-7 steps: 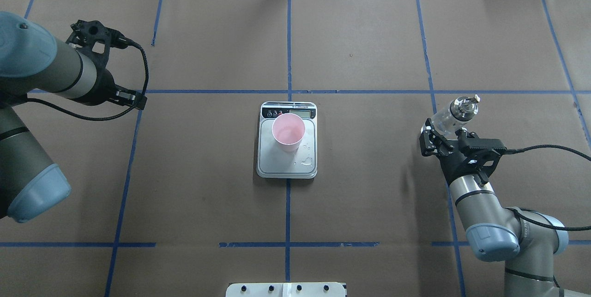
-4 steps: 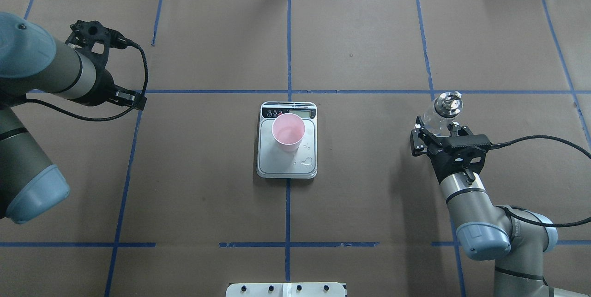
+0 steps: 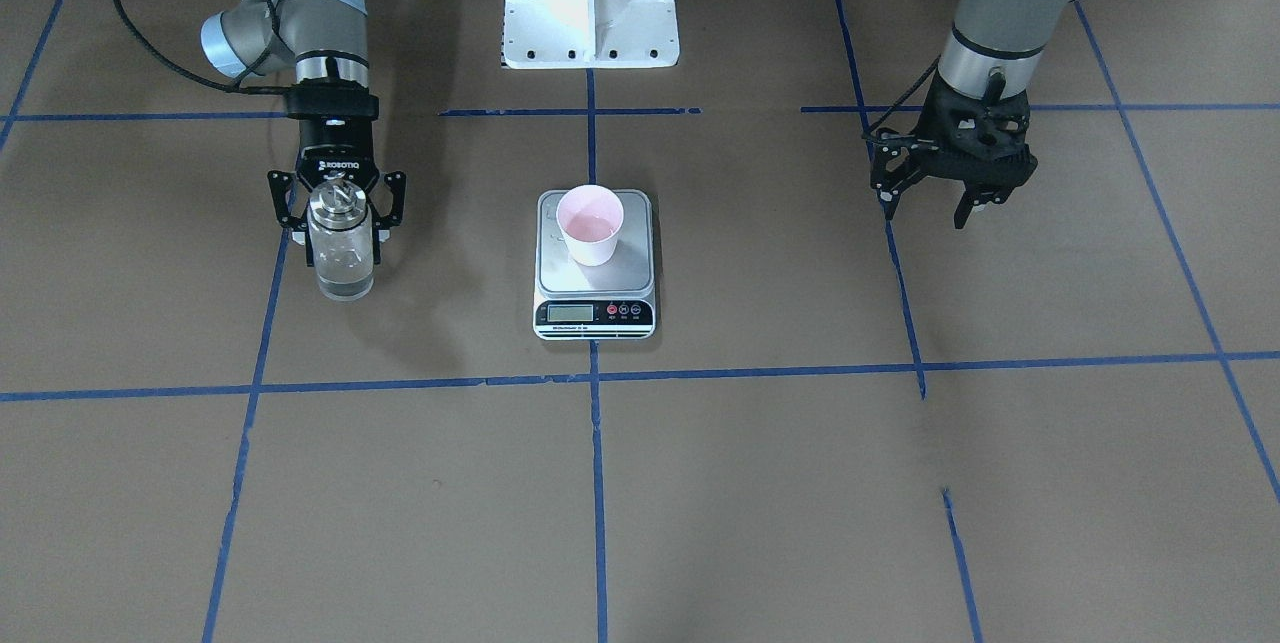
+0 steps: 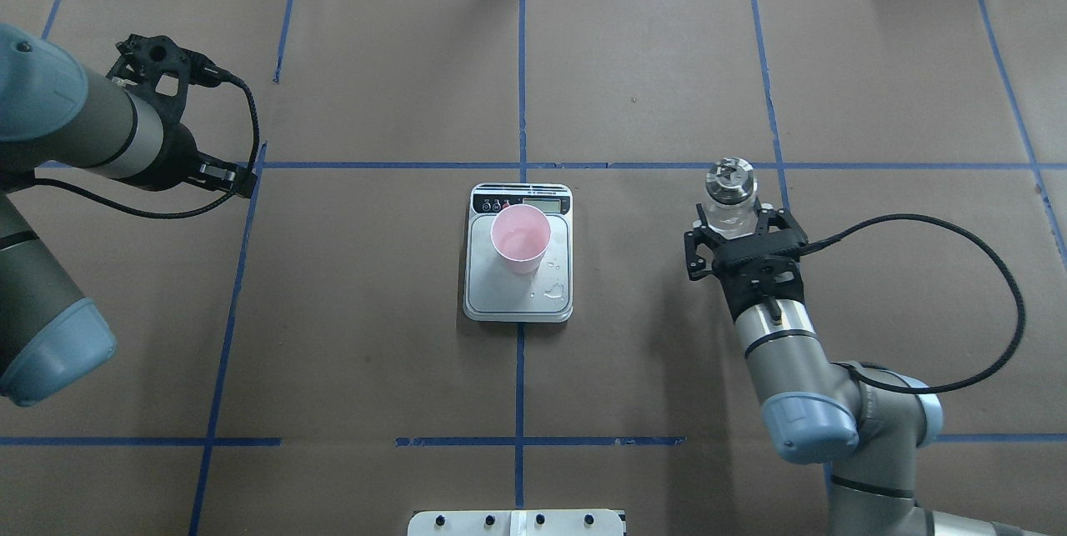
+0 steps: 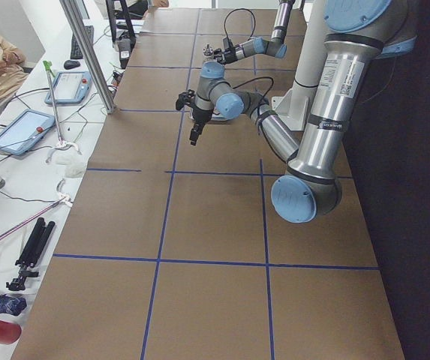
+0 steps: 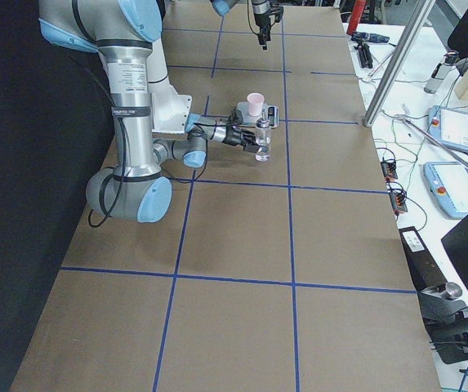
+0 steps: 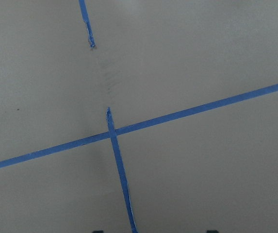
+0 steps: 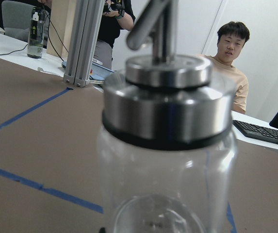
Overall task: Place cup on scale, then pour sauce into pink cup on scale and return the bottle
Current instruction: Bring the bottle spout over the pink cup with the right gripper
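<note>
Right hand [image 4: 735,229] is clamped on the bottle [image 3: 342,261], fingers on either side of the glass body below the silver collar. Bottle is upright with the spout up, at centre right of the overhead frame and well apart from the scale [image 4: 517,300]. Its base hangs above the tabletop [image 4: 375,86].

Cup [image 4: 520,237] stands on the scale's plate in mid-frame, toward the display end, upright. Front view seems to show a little clear sauce [image 3: 590,220] in the bottom. A few drops [image 4: 552,293] sit on the plate beside the cup, lower right of it in the overhead view.

Left hand [image 3: 932,207] is at upper right of the front view, fingers apart, empty, far from the scale. Its wrist view shows only tabletop and blue tape [image 7: 117,145].

Step, by my read: cup placed and pour still to come, so this is the carry of the bottle toward the scale.

Next move calls for:
- bringing the bottle over to the cup
- keeping the fingers closed on the bottle
- tilting the bottle so its spout points into the cup

No need for the left arm.
</note>
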Controlling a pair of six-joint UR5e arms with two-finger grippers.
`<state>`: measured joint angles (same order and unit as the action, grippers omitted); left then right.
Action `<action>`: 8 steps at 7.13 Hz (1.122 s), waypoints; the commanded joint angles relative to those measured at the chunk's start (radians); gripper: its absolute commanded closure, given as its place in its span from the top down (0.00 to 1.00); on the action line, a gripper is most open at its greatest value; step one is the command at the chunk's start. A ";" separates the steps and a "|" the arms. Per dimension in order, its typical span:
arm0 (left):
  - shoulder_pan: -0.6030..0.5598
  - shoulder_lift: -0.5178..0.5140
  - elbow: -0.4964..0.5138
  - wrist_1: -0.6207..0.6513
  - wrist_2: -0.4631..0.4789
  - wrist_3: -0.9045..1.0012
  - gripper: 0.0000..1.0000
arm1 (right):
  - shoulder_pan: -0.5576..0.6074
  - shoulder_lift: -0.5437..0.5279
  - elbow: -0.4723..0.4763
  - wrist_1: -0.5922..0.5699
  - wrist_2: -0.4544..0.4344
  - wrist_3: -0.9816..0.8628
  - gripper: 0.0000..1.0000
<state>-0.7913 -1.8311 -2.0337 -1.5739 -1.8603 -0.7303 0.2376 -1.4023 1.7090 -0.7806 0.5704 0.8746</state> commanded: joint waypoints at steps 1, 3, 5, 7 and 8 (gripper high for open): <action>0.000 0.022 -0.002 -0.002 0.030 0.003 0.77 | -0.007 0.106 0.041 -0.238 0.005 -0.072 0.00; -0.028 0.029 -0.014 0.000 0.033 0.078 0.77 | -0.011 0.210 0.046 -0.429 0.009 -0.115 0.00; -0.060 0.061 -0.016 -0.003 0.032 0.146 0.77 | -0.015 0.265 0.044 -0.634 0.049 -0.118 0.00; -0.066 0.075 -0.023 -0.003 0.032 0.153 0.77 | -0.021 0.253 0.044 -0.718 0.048 -0.153 0.00; -0.083 0.079 -0.025 -0.002 0.030 0.193 0.77 | -0.030 0.259 0.043 -0.747 -0.024 -0.278 0.00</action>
<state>-0.8599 -1.7591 -2.0565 -1.5762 -1.8292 -0.5704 0.2158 -1.1456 1.7524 -1.4874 0.6016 0.7016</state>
